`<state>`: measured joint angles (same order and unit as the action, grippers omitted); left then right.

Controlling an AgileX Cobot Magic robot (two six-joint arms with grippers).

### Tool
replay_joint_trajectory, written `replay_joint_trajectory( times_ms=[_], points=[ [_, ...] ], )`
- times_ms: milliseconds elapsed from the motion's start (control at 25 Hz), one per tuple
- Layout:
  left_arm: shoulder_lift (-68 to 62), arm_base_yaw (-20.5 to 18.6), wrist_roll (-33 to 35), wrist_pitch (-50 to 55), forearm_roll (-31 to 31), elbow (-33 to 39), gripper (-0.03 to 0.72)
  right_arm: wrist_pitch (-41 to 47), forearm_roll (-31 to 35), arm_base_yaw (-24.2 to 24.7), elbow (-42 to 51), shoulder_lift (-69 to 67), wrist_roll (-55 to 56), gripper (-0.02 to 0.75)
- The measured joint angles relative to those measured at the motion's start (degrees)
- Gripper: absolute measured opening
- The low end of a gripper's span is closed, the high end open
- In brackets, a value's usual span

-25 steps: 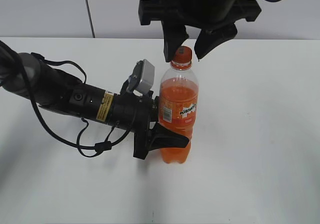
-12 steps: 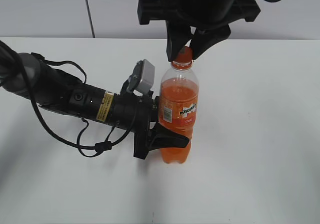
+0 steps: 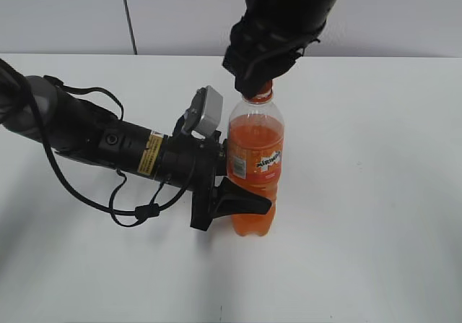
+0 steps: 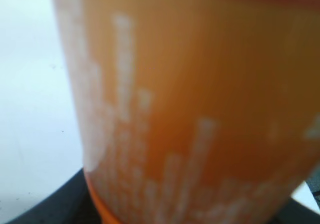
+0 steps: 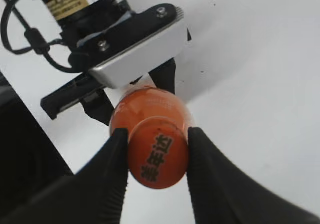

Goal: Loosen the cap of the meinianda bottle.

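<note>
Cap (image 5: 157, 155) sits pinched between the two black fingers of the right gripper (image 5: 156, 159), one finger pressed on each side of its ribbed edge, with dark characters showing on its orange top. In the exterior view the right gripper (image 3: 254, 84) comes down from above and covers nearly all of the cap, leaving only an orange sliver at the neck.

The meinianda bottle (image 3: 255, 165) stands upright on the white table (image 3: 375, 193), near the middle of it. The left gripper (image 3: 229, 193) reaches in from the left, lying almost level, and clamps the bottle's body at and below the label; one black finger curves across the front of the lower body. The left wrist view is filled by the blurred orange bottle wall (image 4: 200, 108), pressed close to the camera.

To the right of the bottle and in front of it the tabletop lies bare; the left arm and its looping cable (image 3: 133, 211) occupy the left side. A grey wall (image 3: 72, 12) rises behind the far table edge.
</note>
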<state>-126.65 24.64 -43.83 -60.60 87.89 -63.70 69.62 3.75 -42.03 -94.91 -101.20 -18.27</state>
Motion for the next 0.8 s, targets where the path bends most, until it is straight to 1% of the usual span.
replay_joint_trajectory(
  times_ms=[600, 680, 800],
  points=[
    [0.0, 0.0, 0.32, -0.09, 0.08, 0.0, 0.399, 0.0, 0.85, 0.0, 0.0, 0.0, -44.95, 0.269],
    [0.0, 0.0, 0.15, -0.04, 0.02, 0.0, 0.399, 0.0, 0.95, 0.0, 0.0, 0.0, -49.28, 0.269],
    [0.0, 0.0, 0.09, 0.02, -0.04, 0.0, 0.399, 0.0, 0.79, 0.0, 0.0, 0.0, -52.26, 0.269]
  ],
)
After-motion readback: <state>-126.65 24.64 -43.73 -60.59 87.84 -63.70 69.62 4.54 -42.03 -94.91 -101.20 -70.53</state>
